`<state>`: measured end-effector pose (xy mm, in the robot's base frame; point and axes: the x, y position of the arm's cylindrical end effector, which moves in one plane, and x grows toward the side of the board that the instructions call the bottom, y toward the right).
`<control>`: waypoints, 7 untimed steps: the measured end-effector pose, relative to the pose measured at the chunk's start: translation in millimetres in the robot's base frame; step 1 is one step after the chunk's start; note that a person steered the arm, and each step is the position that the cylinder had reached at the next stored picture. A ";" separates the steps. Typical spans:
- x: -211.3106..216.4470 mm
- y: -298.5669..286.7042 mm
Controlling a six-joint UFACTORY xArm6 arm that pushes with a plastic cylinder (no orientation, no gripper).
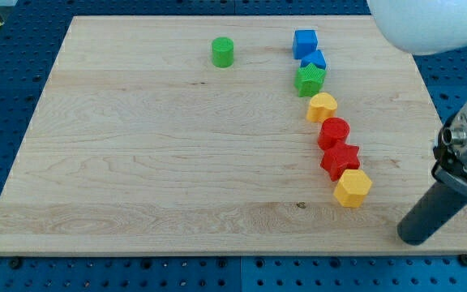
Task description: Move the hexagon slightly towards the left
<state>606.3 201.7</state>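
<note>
A yellow hexagon lies at the lower end of a curved chain of blocks on the wooden board, touching a red star above it. My tip rests on the board to the lower right of the hexagon, a short gap away. Up the chain are a red cylinder, a yellow heart-like block, a green star-like block, a blue block and a blue cube.
A green cylinder stands alone near the view's top, left of the chain. The board's right edge runs close to my rod. The arm's white body fills the top right corner.
</note>
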 end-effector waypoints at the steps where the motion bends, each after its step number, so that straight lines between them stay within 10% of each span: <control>1: -33.8 -1.1; 7: -49.0 -81.6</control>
<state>557.2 120.1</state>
